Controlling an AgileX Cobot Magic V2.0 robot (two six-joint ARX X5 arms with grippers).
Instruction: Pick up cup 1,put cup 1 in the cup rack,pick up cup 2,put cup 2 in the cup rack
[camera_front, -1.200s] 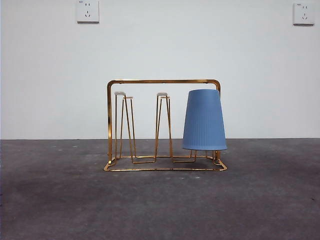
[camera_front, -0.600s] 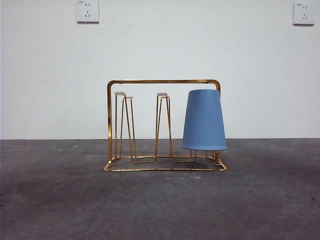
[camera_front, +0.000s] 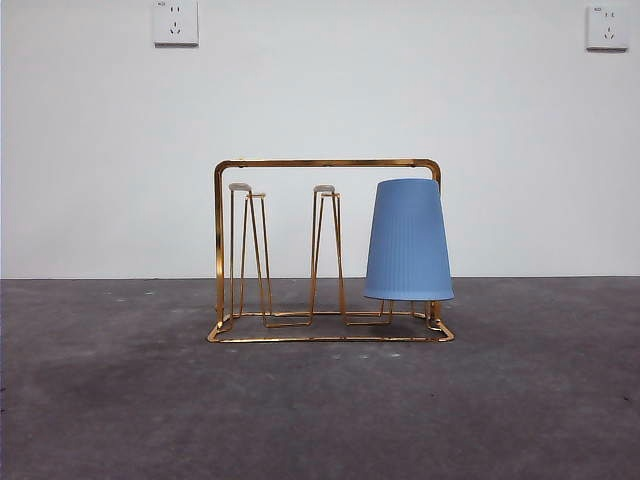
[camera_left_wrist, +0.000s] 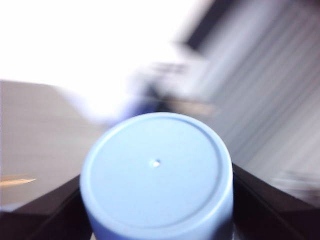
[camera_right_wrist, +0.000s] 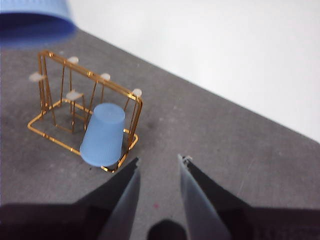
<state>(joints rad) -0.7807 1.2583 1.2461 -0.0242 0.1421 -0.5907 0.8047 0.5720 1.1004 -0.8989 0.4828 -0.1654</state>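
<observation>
Nothing on the bench (camera_front: 320, 420) has shifted in the last second. 1 blue cup (camera_front: 408, 240) sits inverted on a prong of the cup rack (camera_front: 325, 163) to drain. The left gripper (camera_left_wrist: 157, 220) clamps a second cup (camera_left_wrist: 156, 170), carried aloft; the right gripper (camera_right_wrist: 159, 172) hangs back, jaws parted, empty.

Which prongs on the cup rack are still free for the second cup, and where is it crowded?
On the cup rack, the white-tipped prongs at the end and the middle stand bare. The other end is crowded: an upside-down blue cup sits there. The left end effector holds the second blue cup; the right end effector waits open.
</observation>
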